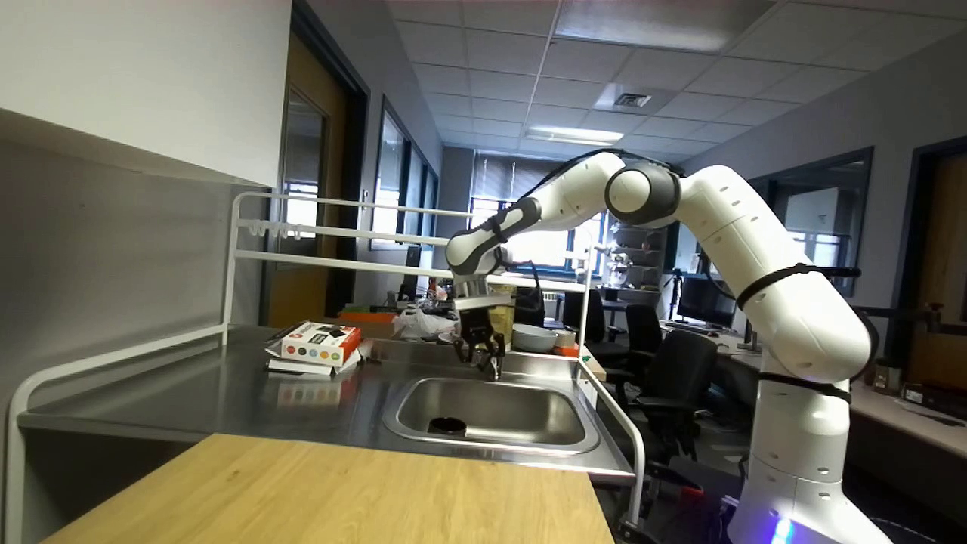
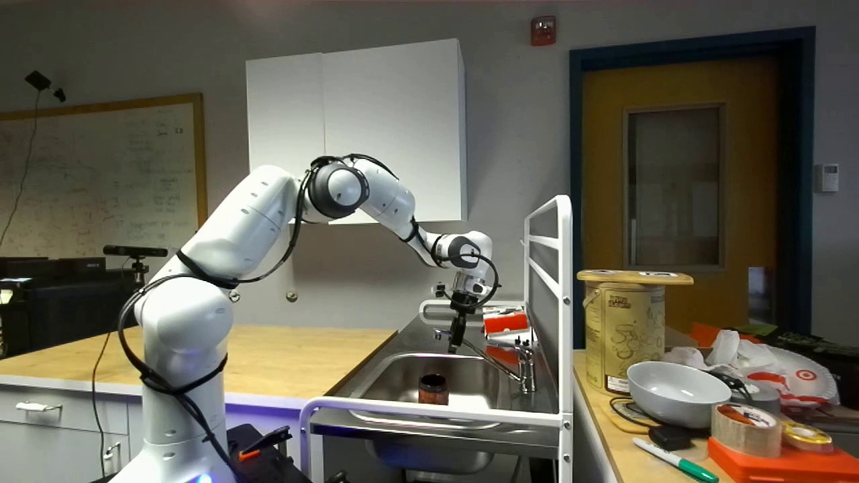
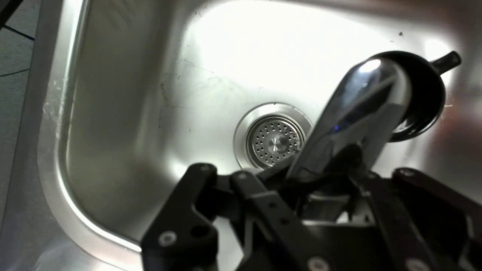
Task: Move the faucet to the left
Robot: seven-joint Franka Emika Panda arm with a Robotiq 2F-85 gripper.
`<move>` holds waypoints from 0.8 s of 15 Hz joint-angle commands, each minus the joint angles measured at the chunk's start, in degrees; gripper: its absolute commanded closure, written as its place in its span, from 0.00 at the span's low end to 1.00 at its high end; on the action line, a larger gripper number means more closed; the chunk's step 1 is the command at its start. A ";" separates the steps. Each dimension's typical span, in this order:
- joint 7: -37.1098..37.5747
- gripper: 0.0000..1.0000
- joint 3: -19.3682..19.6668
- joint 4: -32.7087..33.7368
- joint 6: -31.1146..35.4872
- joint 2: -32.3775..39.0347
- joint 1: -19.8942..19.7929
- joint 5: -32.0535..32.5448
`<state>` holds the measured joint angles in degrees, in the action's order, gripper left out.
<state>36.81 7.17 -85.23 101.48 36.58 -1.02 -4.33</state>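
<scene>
The faucet [image 2: 527,369] is a slim silvery tap at the back of the steel sink. Its spout reaches over the basin. In the wrist view the shiny spout [image 3: 361,101] slants up to the right, with its tip over the dark mug. My gripper [image 3: 320,177] has its fingers right by the spout and appears almost shut; dark reflections partly hide any contact. In an exterior view my gripper [image 2: 453,342] points down across the spout near its tip. In an exterior view the gripper [image 1: 485,359] hides most of the faucet [image 1: 495,369].
The steel sink [image 3: 56,150] has a drain [image 3: 275,141] and a dark mug [image 3: 425,90] inside. White rack rails [image 2: 443,411] frame the counter. A red and white box [image 1: 321,347] lies on the steel counter. A wooden tabletop [image 1: 355,491] adjoins it.
</scene>
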 commanded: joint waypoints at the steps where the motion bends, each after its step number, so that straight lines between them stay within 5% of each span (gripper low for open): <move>1: 0.88 0.97 0.05 9.32 -4.42 5.89 -0.07 -0.32; 12: 2.39 0.97 -0.13 24.68 -13.22 14.63 0.07 -0.32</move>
<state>38.12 7.20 -67.52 90.92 47.67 -1.10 -4.43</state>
